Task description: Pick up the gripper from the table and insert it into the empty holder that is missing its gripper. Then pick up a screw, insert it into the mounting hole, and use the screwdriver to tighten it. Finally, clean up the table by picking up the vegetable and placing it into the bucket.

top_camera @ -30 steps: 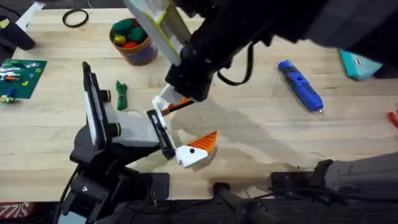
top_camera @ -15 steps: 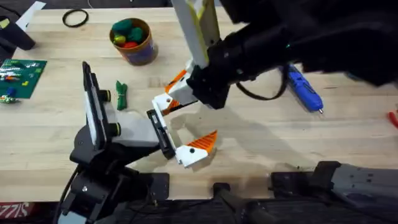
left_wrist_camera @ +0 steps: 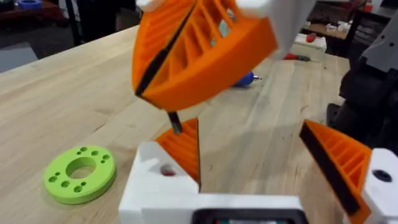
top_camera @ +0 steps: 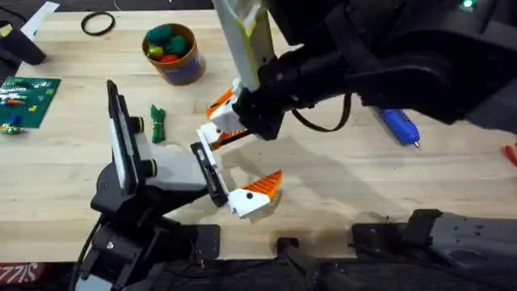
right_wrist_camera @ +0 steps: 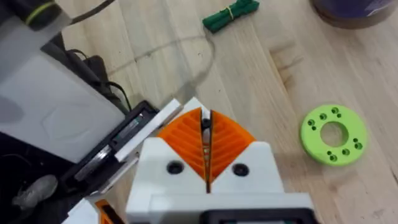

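The gripper (top_camera: 212, 133), a white piece with an orange tip, sits at the far end of the black holder (top_camera: 210, 174); its white base (left_wrist_camera: 163, 180) shows a hole. With its twin (top_camera: 257, 191) it forms my left gripper (left_wrist_camera: 249, 134), open. Just above the piece's hole hangs my right gripper (top_camera: 220, 109), shut on a small dark screw (left_wrist_camera: 174, 121). The blue screwdriver (top_camera: 400, 125) lies at the right, half under the right arm. The green vegetable (top_camera: 157, 124) lies left of the holder, and the bucket (top_camera: 171, 52) stands at the back.
A tall black plate (top_camera: 121, 137) with yellow-green knobs rises beside the vegetable. A green ring (right_wrist_camera: 333, 134) lies on the wood under the right arm. A circuit board (top_camera: 24, 97) and a black loop (top_camera: 97, 24) lie far left. Round green and red toys fill the bucket.
The right arm has swung so that it now covers part of the screwdriver. Its gripper has shifted slightly toward the table's far side, staying over the holder's far end.
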